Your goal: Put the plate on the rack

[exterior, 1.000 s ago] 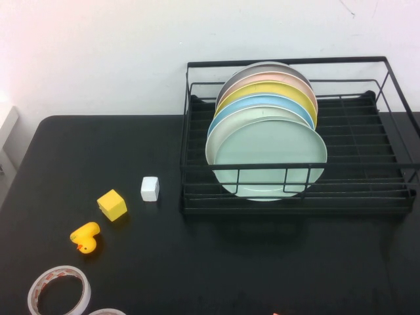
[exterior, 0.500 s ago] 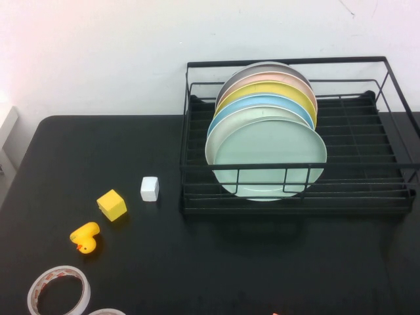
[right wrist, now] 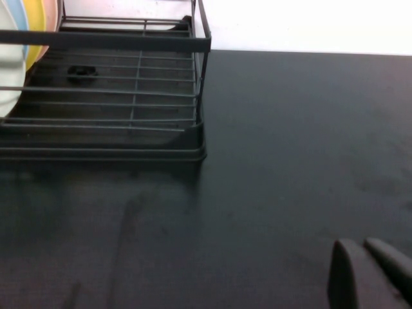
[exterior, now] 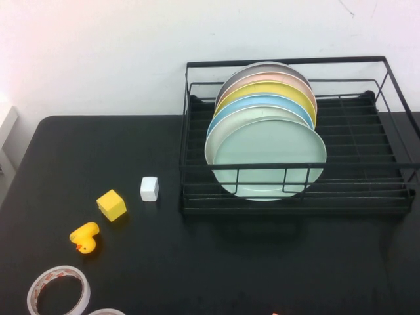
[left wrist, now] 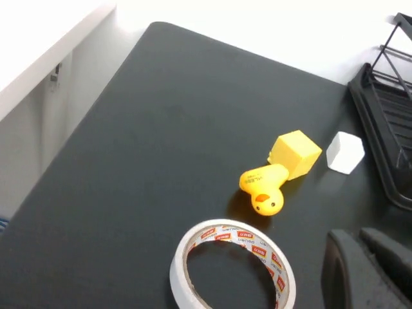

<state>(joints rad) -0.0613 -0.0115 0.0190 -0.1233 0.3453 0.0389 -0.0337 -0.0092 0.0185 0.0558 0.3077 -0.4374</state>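
1. Currently the mint-green plate (exterior: 269, 157) is standing upright at the front of the stack in the black wire rack (exterior: 298, 197) by the table's far edge.
2. Left gripper (left wrist: 367, 267) is hovering, fingers together, near the tape roll (left wrist: 232, 267) at the near-left corner.
3. Right gripper (right wrist: 370, 273) is hovering, fingers together, over bare table beside the rack.

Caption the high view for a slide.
Pale mint-green plate stands upright at the front of a plate row in the black wire rack; both hands out of this view, held well above the table.

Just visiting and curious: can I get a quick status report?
Left pincer shut, near the tape roll. Right pincer shut, well above bare table beside the rack. Green plate upright in the rack, frontmost. Nothing in the way.
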